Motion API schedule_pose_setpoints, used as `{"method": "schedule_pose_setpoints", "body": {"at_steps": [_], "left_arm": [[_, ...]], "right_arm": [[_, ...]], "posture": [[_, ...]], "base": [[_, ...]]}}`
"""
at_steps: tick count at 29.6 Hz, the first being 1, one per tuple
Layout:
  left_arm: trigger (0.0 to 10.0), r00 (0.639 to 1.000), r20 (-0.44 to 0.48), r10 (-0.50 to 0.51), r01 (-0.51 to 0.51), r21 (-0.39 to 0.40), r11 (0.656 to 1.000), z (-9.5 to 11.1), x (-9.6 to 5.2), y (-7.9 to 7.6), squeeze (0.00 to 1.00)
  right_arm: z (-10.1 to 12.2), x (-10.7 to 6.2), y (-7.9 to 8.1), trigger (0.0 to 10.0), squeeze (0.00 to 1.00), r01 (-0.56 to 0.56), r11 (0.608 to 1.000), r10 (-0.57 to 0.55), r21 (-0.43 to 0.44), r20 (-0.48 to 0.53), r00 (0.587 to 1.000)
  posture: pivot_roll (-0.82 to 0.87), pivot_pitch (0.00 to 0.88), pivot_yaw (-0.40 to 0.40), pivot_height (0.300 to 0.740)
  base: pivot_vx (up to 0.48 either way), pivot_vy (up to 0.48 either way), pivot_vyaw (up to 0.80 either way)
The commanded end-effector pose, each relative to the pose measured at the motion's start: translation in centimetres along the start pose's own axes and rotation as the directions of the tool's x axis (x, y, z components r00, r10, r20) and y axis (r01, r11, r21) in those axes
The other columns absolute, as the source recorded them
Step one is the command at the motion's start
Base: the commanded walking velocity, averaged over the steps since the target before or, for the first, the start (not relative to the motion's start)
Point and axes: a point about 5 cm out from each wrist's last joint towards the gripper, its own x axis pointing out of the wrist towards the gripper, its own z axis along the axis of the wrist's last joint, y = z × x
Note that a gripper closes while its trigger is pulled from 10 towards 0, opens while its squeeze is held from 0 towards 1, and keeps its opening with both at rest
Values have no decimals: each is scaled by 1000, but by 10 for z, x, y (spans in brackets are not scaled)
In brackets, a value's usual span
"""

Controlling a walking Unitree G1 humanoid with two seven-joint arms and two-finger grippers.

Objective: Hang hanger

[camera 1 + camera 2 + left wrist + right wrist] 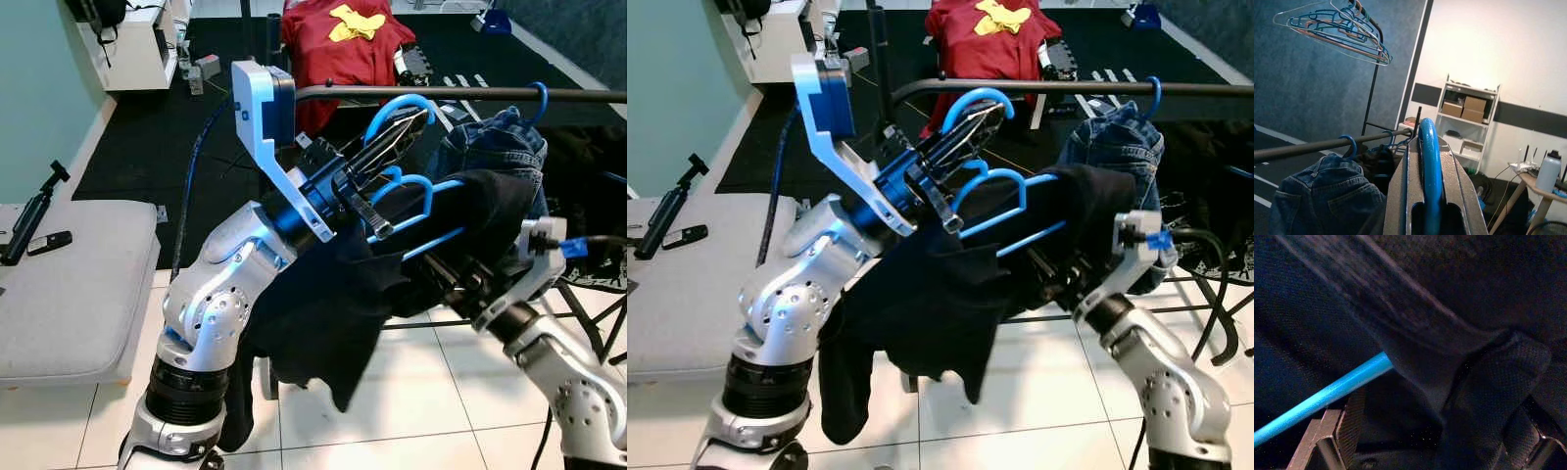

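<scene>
Left arm raised, elbow bent, forearm angled up and toward the robot's right. Left gripper (404, 129) at the high point of the reach, its two black fingers (1459, 191) closed tight on the blue hook they carry, one finger on each side. Right arm bent at the elbow, forearm angled up and toward the robot's left, wrist in plain view, fingers at the dark cloth. Right gripper (1435, 450) seen from its own wrist: fingers (1349, 423) stand apart, with dark cloth and a blue bar lying across them.
</scene>
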Motion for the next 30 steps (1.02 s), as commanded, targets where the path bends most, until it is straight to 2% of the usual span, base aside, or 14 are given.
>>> {"method": "schedule_pose_setpoints", "body": {"at_steps": [1,3,4,6,7,12,22,23,24,25,27,28,29,30], "left_arm": [[10000,1000,-2,-29,29,-14,999,-1,0,-5,0],[10000,1000,-17,-25,24,-19,1000,-2,-3,-6,0],[10000,999,-25,-23,23,-18,1000,-3,-5,-7,0],[10000,999,-30,-22,22,-18,1000,-4,-6,-7,0],[10000,999,-35,-21,20,-16,1000,-3,-7,-7,0],[10000,999,-47,-12,11,-4,1000,-3,-11,-6,0],[10000,983,-120,141,-122,152,981,-2,-28,28,0],[10000,977,-132,167,-141,186,972,-1,-31,33,0],[10000,956,-164,244,-193,277,941,1,-40,49,0],[10000,956,-164,244,-193,277,941,1,-40,49,0],[10000,927,-185,326,-242,370,897,6,-50,66,0],[10000,927,-185,326,-242,370,897,6,-50,66,0],[10000,916,-188,353,-257,401,880,8,-53,72,0],[10000,894,-177,412,-293,465,835,14,-60,83,0]], "right_arm": [[-2,2,0,10000,0,7,1000,-7,2,4,1000],[4,9,-1,10000,0,23,1000,-22,-11,44,999],[6,12,-1,3843,0,29,999,-28,-15,65,998],[8,14,-1,3843,0,31,999,-30,-17,77,997],[10,15,-2,0,0,39,999,-37,-23,84,996],[12,16,-5,0,0,61,998,-58,-33,98,994],[12,12,-3,0,0,48,997,-43,-67,76,996],[12,11,-3,0,0,42,996,-37,-73,70,997],[12,9,0,0,0,16,996,-12,-88,49,999],[12,9,0,0,0,16,996,-12,-88,49,999],[10,7,4,0,0,-20,995,21,-96,18,1000],[10,7,4,0,0,-20,995,21,-96,18,1000],[9,6,6,0,0,-33,995,33,-98,5,999],[3,5,8,0,0,-55,993,50,-101,-48,998]], "posture": [[-69,186,15,740],[-63,186,12,740],[-62,187,12,740],[-62,187,11,740],[-60,188,8,740],[-59,188,7,740],[-75,187,12,740],[-75,187,12,740],[-80,183,13,740],[-80,183,13,740],[-82,182,12,740],[-82,182,12,740],[-82,182,12,740],[-83,180,10,740]], "base": [[0,0,0],[0,0,0],[0,0,0],[0,0,0],[0,0,0],[0,0,0],[0,0,0],[0,0,0],[0,0,0],[0,0,0],[0,0,0],[0,0,0],[0,0,0],[0,0,0]]}}
